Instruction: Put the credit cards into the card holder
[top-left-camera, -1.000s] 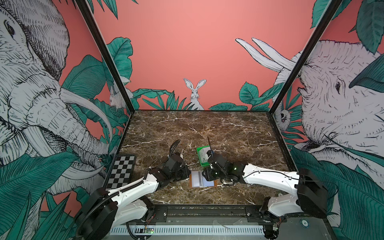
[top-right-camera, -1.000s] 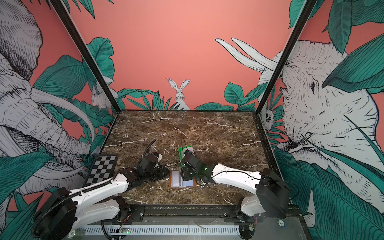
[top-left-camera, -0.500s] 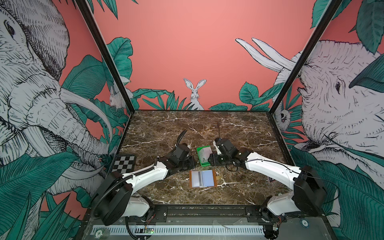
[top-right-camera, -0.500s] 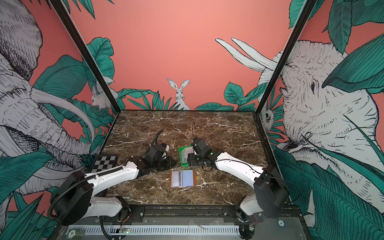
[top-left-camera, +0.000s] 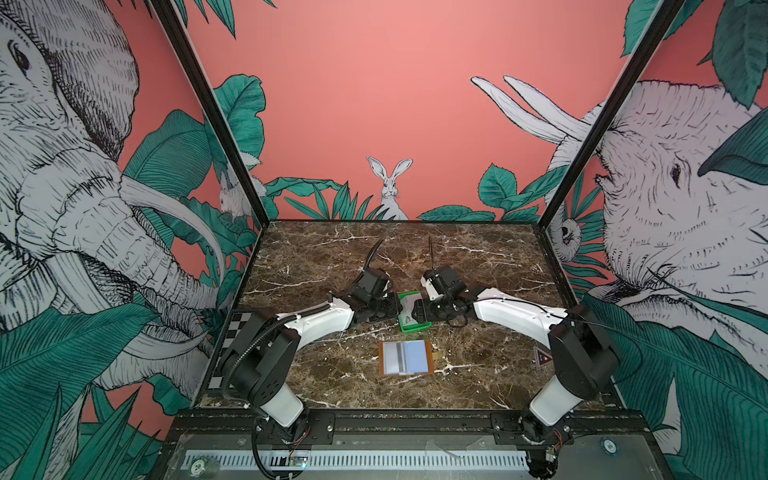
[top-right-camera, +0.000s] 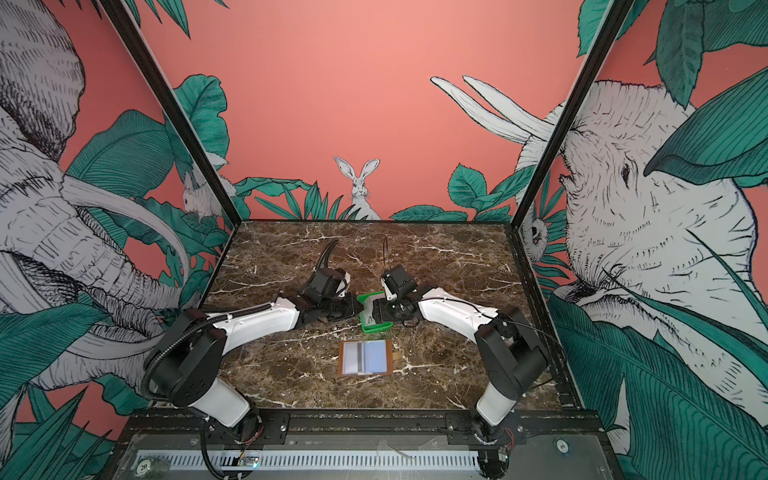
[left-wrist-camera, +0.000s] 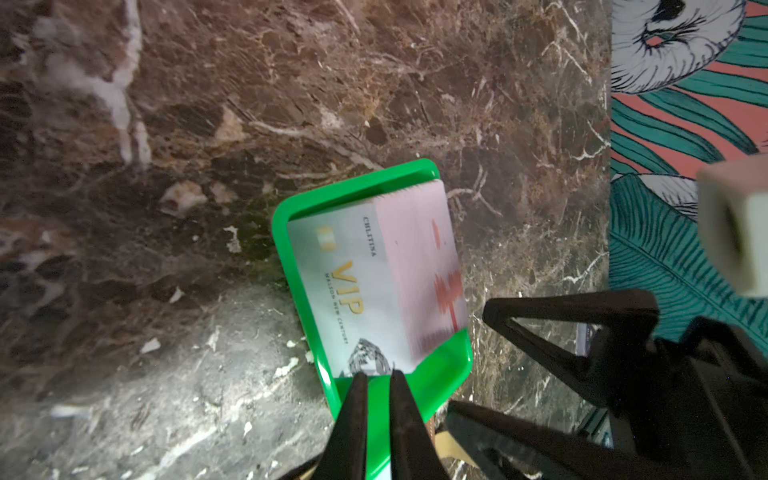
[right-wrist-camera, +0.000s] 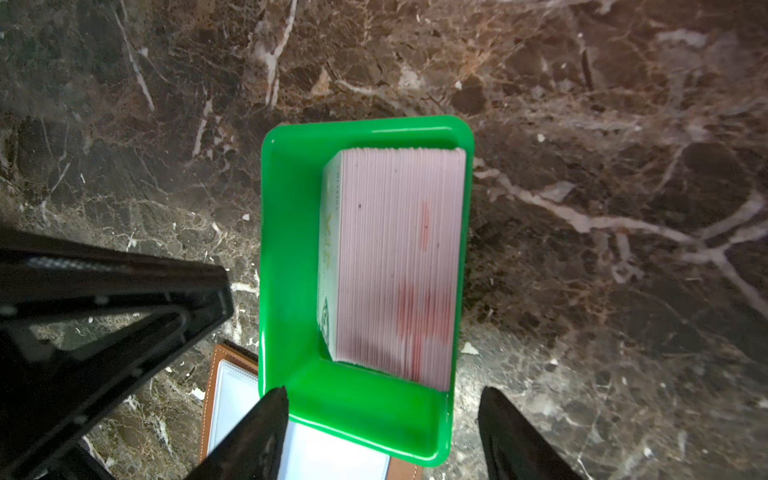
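Brown marble bench (top-left-camera: 478, 266), white veins. Green tray (top-left-camera: 415, 328) near centre. Open tan card holder (top-left-camera: 406, 358) closer to front edge, apart from tray. Checkerboard plate (top-left-camera: 232, 332) at left edge.

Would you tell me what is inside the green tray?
The green tray holds a stack of credit cards. Only the outer VIP card shows its face; the others show edges, faces covered.

The left gripper (top-left-camera: 392, 309) and right gripper (top-left-camera: 417, 311) move from the card holder (top-left-camera: 431, 358) toward twelve o'clock, now flanking the green tray (top-left-camera: 409, 329); the right jaws stand wider apart.
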